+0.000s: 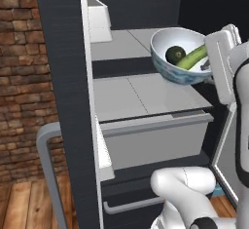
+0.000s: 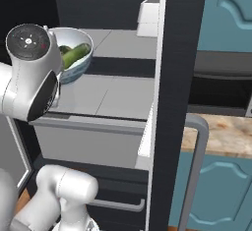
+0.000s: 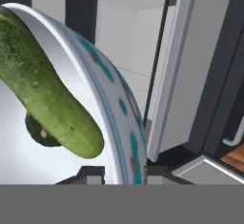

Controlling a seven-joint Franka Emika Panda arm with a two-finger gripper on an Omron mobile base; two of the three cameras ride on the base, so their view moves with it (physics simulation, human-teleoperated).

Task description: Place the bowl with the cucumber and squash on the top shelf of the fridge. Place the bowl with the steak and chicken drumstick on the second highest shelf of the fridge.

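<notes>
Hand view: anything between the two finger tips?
Yes: the patterned bowl's rim sits between the finger tips, gripper clamped on it.

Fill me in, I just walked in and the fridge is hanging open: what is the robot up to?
The white arm is holding the bowl with the cucumber and squash by its rim, the tool shut on it. The cucumber and the dark green squash lie inside. The bowl is tilted and raised in front of the open fridge, at about the level of the top shelf, not yet set down. The second highest shelf lies just below it.
</notes>
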